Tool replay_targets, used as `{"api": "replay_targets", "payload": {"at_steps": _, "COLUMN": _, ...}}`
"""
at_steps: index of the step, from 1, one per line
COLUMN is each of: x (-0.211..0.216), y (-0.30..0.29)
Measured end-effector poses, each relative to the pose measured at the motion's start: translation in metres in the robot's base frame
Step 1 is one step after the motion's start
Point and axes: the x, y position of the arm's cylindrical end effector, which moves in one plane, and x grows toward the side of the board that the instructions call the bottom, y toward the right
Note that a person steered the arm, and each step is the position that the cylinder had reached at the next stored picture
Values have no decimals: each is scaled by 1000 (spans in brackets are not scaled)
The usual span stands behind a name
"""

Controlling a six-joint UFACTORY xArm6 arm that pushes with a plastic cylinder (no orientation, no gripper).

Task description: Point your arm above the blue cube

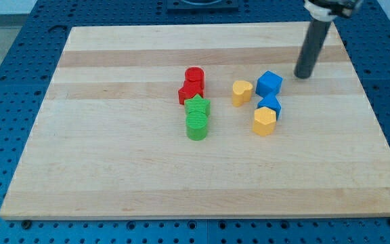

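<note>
End effector a bare rod, no jaws to open or close, tip planted on the desk, touching nothing. Blue cube just to the view's left of the tip and slightly lower. From the cube: second blue block and yellow block below, yellow heart-like block left. Probably a short move up-left to reach the spot above the cube.

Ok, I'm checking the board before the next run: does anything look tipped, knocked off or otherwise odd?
Nothing stands out. All the blocks sit on the wooden board, none off the edge. The blue cube rests flat, and my tip stands just to its right in the view, not touching it.
</note>
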Motion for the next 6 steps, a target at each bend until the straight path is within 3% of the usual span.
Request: {"api": "replay_targets", "payload": {"at_steps": 6, "x": 10, "y": -34}}
